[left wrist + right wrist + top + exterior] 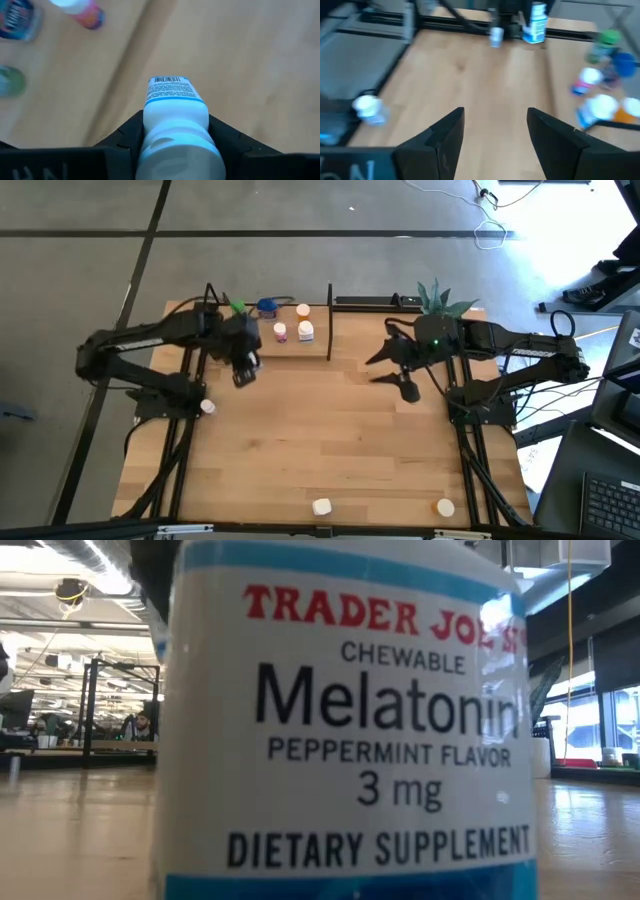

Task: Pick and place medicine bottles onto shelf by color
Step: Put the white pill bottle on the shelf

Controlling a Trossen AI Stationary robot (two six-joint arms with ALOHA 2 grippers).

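Progress: a handful of bottles stand grouped on the shelf at 12 o'clock; judged partway done
Remaining: three loose bottles on the surface, a white-capped one at 9 o'clock, another white one and an orange one at 6 o'clock
Left claw: clamped on a white bottle with blue bands, near the shelf's front edge
Right claw: spread wide, empty, at 3 o'clock
Low view only: a melatonin label fills it, unreadable from above
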